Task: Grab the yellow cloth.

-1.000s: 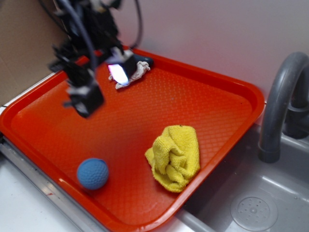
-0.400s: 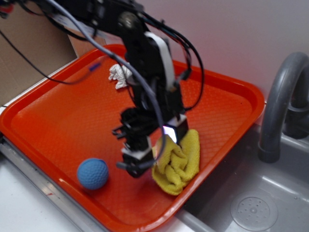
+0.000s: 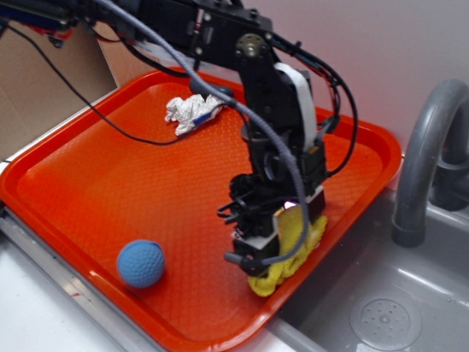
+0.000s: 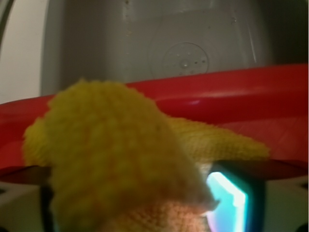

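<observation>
The yellow cloth [image 3: 272, 279] lies bunched at the orange tray's [image 3: 88, 191] front right corner, close to the rim. My gripper [image 3: 284, 235] is down over it and open, its fingers wide apart on either side of the folds. In the wrist view the yellow cloth [image 4: 111, 145] fills the space of the gripper [image 4: 140, 203], with the right finger pad [image 4: 229, 200] glowing bright beside it. Most of the cloth is hidden behind the gripper in the exterior view.
A blue ball [image 3: 141, 263] rests near the tray's front edge. A white wrinkly rag [image 3: 189, 112] lies at the back. A grey sink [image 3: 385, 315] with a faucet [image 3: 421, 161] borders the tray on the right. Cardboard [image 3: 44, 81] stands at the far left.
The arm swung from the tray's back left across to the yellow cloth and came down over it, so the cloth now sits between the fingers.
</observation>
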{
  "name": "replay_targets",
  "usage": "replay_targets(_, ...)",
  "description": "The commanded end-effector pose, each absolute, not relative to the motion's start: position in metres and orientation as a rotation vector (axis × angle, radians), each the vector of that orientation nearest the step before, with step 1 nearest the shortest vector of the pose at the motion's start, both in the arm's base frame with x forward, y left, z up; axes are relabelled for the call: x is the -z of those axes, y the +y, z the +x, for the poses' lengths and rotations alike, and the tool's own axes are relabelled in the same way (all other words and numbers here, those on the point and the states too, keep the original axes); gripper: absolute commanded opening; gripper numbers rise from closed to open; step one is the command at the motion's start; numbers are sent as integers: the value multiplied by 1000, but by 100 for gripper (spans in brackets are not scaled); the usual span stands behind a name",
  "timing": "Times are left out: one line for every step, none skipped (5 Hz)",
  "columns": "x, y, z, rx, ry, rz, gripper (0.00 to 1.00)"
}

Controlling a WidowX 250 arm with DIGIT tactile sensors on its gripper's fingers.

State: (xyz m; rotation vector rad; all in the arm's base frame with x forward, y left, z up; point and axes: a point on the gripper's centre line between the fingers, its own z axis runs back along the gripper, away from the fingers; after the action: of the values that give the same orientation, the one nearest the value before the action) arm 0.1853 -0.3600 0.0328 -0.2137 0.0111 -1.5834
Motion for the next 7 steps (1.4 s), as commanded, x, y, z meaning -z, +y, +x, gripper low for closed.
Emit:
replay_targets(-29,-353,149,1605,38,-185,0)
replay_targets(-44,-344,155,1467,23,-166,0)
replay_targets(-82,-321,162,1255,-27,-105,0)
replay_targets(-118,-291,168,1004,-41,-131,0)
replay_targets(-150,-256,167,753,-42,-144,0)
replay_targets(-183,-227,164,503,26,-24,0)
replay_targets(-212,-206,158,251,43,47,0)
